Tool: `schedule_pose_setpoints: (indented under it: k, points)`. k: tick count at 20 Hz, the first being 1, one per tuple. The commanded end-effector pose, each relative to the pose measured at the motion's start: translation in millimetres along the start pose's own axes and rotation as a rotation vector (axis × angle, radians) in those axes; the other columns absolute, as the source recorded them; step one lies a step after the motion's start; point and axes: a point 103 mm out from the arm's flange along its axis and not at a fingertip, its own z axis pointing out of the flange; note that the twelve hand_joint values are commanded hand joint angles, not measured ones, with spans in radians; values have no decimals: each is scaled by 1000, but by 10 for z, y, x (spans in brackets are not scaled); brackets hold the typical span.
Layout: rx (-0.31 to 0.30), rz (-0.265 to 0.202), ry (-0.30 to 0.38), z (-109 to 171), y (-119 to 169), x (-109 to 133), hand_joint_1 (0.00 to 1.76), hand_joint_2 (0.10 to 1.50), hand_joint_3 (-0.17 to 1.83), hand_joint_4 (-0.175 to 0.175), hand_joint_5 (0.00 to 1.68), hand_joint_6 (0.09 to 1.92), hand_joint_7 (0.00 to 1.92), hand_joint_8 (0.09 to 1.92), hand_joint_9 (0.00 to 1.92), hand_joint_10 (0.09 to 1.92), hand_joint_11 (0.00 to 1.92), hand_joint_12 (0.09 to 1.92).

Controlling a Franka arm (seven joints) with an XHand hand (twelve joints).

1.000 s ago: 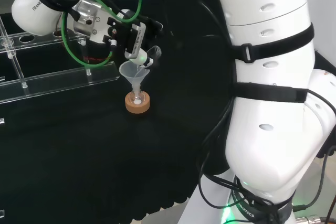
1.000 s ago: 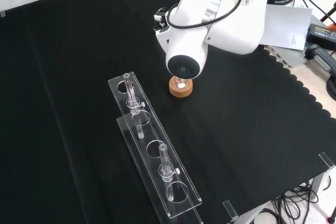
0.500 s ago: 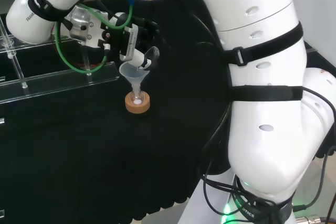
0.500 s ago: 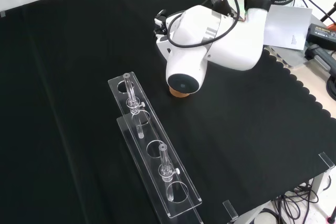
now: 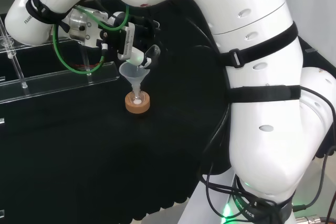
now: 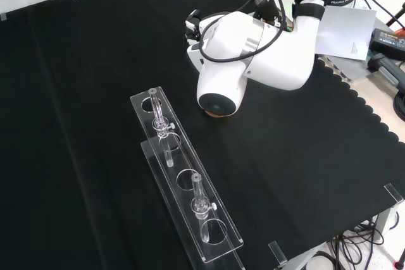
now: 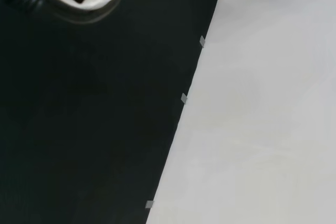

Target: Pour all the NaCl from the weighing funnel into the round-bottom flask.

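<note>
In the head view the hand (image 5: 130, 39) is seen with its fingers curled around the weighing funnel (image 5: 148, 57), tilted over the clear funnel (image 5: 134, 73) standing in the flask on the cork ring (image 5: 137, 103). Compared with a second ago, the hand has been shifted slightly left and up.

Head view behind arm, front view opposite, both share cork stand (image 5: 137, 103), wrist perhaps sideways

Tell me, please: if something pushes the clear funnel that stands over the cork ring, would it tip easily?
Probably yes. In the head view the clear funnel is wide at the top and narrows to a thin stem above the cork ring, so it looks top-heavy. It seems thin and light, so a nudge from the hand close above it could likely tilt it.
</note>
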Motion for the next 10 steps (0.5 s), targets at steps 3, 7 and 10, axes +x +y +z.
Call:
schedule_pose_setpoints:
  k: [3,7,10]
  points:
    - [-1,2,-6,-12,-11,-7,1117,645,701,175,1238,756,562,639,1028,231,809,1046]
    - [-15,-6,8,-25,-21,6,1117,646,700,175,1238,756,561,639,1027,231,808,1049]
    - [-19,-16,24,-12,-10,8,1117,646,699,175,1238,756,561,639,1027,231,807,1050]
